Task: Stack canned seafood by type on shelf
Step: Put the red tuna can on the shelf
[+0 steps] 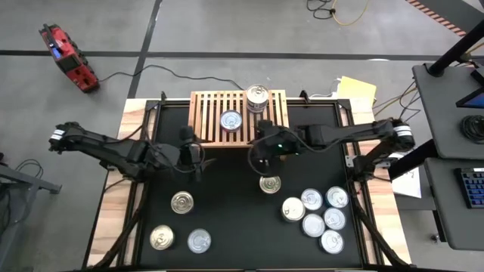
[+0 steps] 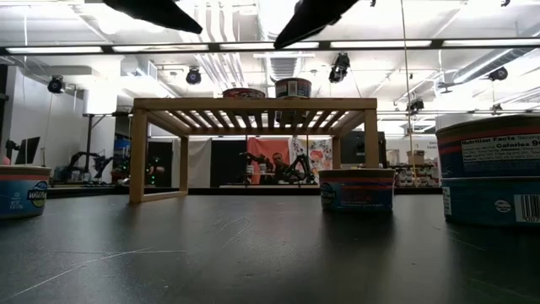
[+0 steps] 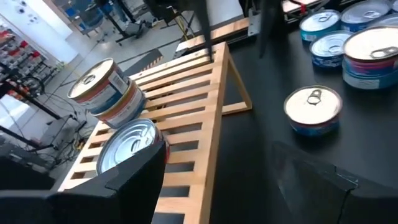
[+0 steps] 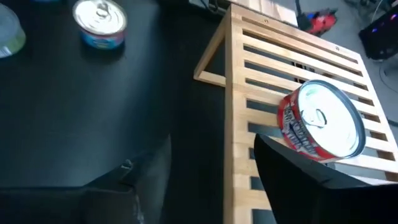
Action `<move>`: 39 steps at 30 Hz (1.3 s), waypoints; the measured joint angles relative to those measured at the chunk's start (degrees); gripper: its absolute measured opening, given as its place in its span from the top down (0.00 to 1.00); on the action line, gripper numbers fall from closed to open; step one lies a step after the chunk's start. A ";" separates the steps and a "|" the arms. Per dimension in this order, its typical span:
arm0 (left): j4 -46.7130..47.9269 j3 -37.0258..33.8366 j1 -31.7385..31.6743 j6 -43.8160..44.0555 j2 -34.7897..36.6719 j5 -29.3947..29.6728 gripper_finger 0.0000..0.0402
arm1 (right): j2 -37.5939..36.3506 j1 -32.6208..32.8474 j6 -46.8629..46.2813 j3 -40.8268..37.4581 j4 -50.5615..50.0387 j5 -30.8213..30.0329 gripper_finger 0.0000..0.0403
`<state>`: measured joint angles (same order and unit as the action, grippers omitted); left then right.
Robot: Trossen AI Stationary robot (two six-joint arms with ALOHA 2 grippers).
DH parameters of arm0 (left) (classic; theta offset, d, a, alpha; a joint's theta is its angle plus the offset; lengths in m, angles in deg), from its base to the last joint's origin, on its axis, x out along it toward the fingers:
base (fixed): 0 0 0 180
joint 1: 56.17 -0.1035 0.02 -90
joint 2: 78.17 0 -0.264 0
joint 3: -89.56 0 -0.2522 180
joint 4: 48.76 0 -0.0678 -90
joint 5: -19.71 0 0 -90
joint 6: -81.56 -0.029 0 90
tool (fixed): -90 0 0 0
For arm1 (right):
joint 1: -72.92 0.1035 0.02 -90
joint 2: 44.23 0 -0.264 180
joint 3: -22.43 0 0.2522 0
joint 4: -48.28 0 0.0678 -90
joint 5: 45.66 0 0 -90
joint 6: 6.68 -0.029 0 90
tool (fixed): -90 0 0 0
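Both grippers (image 1: 190,160) (image 1: 261,155) empty, jaws parted.

The shelf (image 1: 206,113) is a low light-wood rack with a slatted top, standing at the far edge of the black table. 3 cans sit on it: a flat red-labelled tin (image 1: 231,120) near the middle and a taller stack of 2 tins (image 1: 257,97) at the back right. 1 gold-lidded tin (image 1: 270,183) lies alone in front of the shelf. 5 silver-lidded tins and 1 taller stack of 2 tins cluster at the front right. 3 more tins (image 1: 182,202) lie spread at the front left.
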<state>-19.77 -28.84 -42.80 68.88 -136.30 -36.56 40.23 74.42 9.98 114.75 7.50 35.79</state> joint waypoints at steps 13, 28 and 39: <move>-5.90 0.02 -11.81 -2.71 -1.85 -10.68 0.48 | -12.14 2.91 -1.68 -19.39 20.08 -0.48 0.68; -7.68 0.02 -21.62 -4.86 -11.46 -28.32 0.97 | -12.23 3.01 -2.04 -21.67 21.43 -0.50 0.83; -9.25 0.02 -24.47 -6.64 -14.30 -24.22 1.00 | -12.23 3.00 -1.66 -21.67 21.43 -0.51 0.81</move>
<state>-29.02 -28.82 -67.27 62.25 -150.60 -60.78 28.00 77.42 8.33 93.08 28.94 35.27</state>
